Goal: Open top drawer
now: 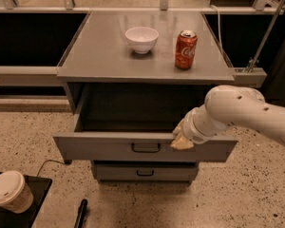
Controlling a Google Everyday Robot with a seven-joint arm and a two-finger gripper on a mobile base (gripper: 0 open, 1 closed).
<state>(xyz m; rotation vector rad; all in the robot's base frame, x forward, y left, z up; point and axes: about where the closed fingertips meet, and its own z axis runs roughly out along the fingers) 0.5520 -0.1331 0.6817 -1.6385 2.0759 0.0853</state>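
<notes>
The top drawer (104, 147) is a wide grey metal drawer, pulled well out from under the grey counter. Its inside looks dark and empty. Its flat front carries a small dark bar handle (146, 148) at centre. My gripper (182, 140) reaches in from the right on a white arm and rests at the drawer front's upper edge, right of the handle. A narrower grey drawer (143, 172) with its own handle sits pushed in below.
On the counter top (99, 56) stand a white bowl (142, 39) and a red soda can (185, 49). A lidded paper cup (9, 192) sits on a dark tray at bottom left. A black pen-like object (80, 213) and a cable lie on the speckled floor.
</notes>
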